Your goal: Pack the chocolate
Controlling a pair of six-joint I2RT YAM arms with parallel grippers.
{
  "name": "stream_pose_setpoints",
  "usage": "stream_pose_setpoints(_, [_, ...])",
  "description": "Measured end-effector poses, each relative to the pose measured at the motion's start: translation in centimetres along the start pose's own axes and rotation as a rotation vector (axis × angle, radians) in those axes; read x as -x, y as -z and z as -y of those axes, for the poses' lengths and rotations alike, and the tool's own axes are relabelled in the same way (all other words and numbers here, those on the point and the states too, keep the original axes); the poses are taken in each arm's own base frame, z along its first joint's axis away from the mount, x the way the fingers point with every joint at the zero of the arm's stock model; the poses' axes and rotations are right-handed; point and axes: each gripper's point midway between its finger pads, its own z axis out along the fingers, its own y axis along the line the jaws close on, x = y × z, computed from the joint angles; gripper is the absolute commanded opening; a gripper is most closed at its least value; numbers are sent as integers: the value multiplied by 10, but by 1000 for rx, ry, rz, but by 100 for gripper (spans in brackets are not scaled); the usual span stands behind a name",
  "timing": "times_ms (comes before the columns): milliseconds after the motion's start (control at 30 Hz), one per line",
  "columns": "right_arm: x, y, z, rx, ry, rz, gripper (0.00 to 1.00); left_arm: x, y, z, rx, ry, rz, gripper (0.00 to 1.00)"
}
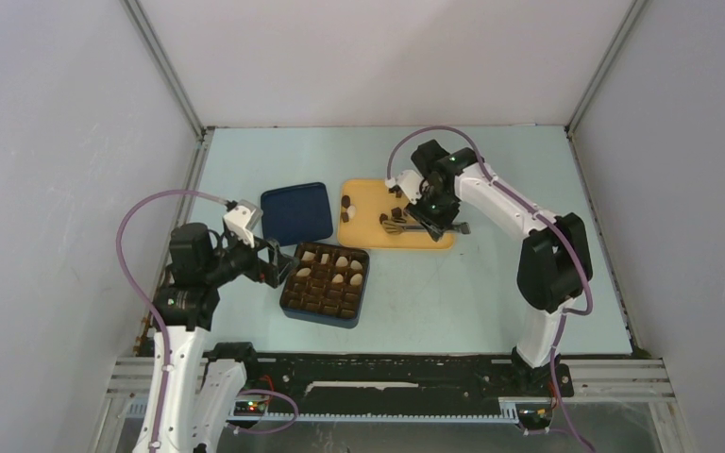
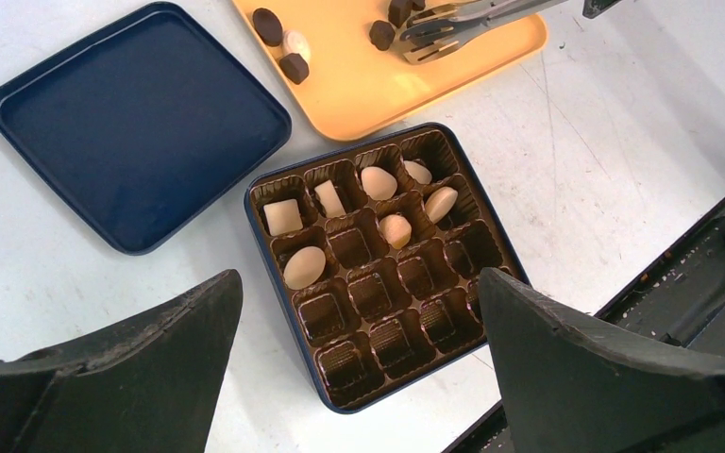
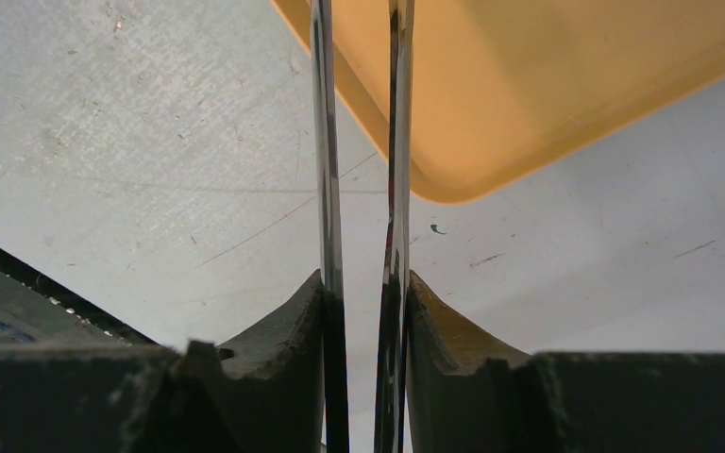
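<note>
The dark blue box (image 1: 295,311) holds a brown gridded insert, and several cream-white chocolate pieces (image 2: 304,267) lie in its far cells. Dark chocolate pieces (image 2: 266,25) and one white piece (image 2: 295,42) sit on the orange tray (image 1: 368,198). My right gripper (image 1: 434,209) is shut on metal tongs (image 2: 453,28), pressing the two blades (image 3: 324,142) close together. The tong tips lie on the tray beside a dark piece (image 2: 381,34); I cannot tell if they pinch it. Beside the box's far left corner, my left gripper (image 1: 278,264) stands wide open and holds nothing.
The box's dark blue lid (image 1: 295,212) lies flat, left of the tray and behind the box. Grey walls close in the pale table on three sides. A black rail (image 1: 387,373) runs along the near edge.
</note>
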Motion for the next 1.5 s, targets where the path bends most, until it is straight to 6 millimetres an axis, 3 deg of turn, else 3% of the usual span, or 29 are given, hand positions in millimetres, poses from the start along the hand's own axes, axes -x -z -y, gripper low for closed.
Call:
stream_pose_setpoints(200, [3,9,-2,-12,9,27,22,-2,-2,-4,11,9,-12,98])
stream_pose_setpoints(267, [4,11,-1,-16,9,35,22,-3,-5,-12,44,19,-25,100])
stream_pose_setpoints(300, [4,12,-1,-17,10,37,22,-6,-8,-19,74,29,-41,96])
stream_pose_setpoints(433, [4,14,-2,-18,10,46,22,-26,-25,-46,155,112,-157,87])
stream_pose_setpoints(600, [2,19,-5,-22,14,60,21,-54,-45,-65,197,194,-301,81])
stream_pose_setpoints(767, [0,20,-6,-24,16,66,23,-71,-61,-56,164,186,-396,74])
stream_pose_setpoints(933, [-4,15,-8,-15,13,56,29,-85,-74,-54,167,174,-482,50])
stream_pose_setpoints(1100, [-2,13,-7,-15,11,62,35,-96,-82,-64,214,179,-549,48])
stream_pose_setpoints(1333, [0,13,-7,-17,8,67,39,-113,-90,-58,201,155,-625,40])
stream_pose_setpoints(1500, [-3,9,-8,-15,6,60,40,-114,-97,-59,198,148,-660,20])
